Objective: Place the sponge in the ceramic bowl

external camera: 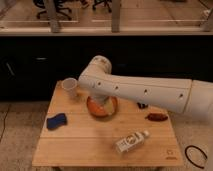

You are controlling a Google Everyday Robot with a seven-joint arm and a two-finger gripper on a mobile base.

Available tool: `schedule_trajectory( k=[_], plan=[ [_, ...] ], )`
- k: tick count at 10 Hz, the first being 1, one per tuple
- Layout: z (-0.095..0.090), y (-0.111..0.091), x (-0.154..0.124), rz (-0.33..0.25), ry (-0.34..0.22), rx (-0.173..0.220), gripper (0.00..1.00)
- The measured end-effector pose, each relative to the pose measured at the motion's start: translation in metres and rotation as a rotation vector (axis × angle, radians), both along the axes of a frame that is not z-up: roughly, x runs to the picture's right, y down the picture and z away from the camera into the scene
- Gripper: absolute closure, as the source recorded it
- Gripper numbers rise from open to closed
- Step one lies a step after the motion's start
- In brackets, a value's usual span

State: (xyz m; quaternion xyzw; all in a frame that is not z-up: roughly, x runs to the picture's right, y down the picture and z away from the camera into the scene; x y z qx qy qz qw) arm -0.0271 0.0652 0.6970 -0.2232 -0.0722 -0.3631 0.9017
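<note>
The gripper hangs over the bowl, fingers apart, empty. The sponge lies on the table, well apart.

White gripper above orange ceramic bowl — dark-blue sponge — pale wood table

1 white arm reaches in from the right across the wooden desk and bends down at its elbow over the orange ceramic bowl. The tool hangs over the bowl, mostly hidden by the arm, jaws spread wide. The dark-blue sponge lies flat near the desk's left edge, well apart from the bowl. A pale cup stands upright near the bowl's far left. 1 bottle lies on its side toward the front, and a dark-red flat object rests at the right.
</note>
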Motion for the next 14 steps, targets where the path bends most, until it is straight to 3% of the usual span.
schedule_trajectory(
  k=[2,14],
  plan=[
    [0.002,0.001,-0.027,-0.059,-0.033,-0.006,0.20],
    [0.019,-0.005,-0.073,-0.219,-0.120,-0.068,0.20]
  ],
)
